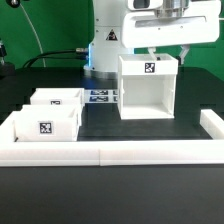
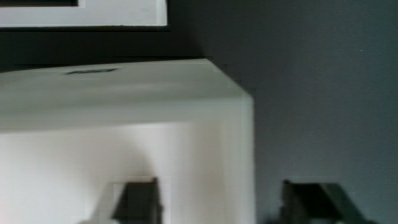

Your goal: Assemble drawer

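Note:
The drawer's tall open-fronted box housing stands upright on the black table at the exterior view's right, with a tag on its top front edge. Two small open-top trays sit at the left, one nearer and one farther, each with a tag. My gripper hangs over the housing's top right corner. In the wrist view the gripper is open. Its two dark fingers stand either side of the housing's side wall, one inside the box and one outside, with a gap showing at the outer finger.
The marker board lies flat between the trays and the housing. Low white rails edge the table at the front and at the right. The robot's base stands behind the housing.

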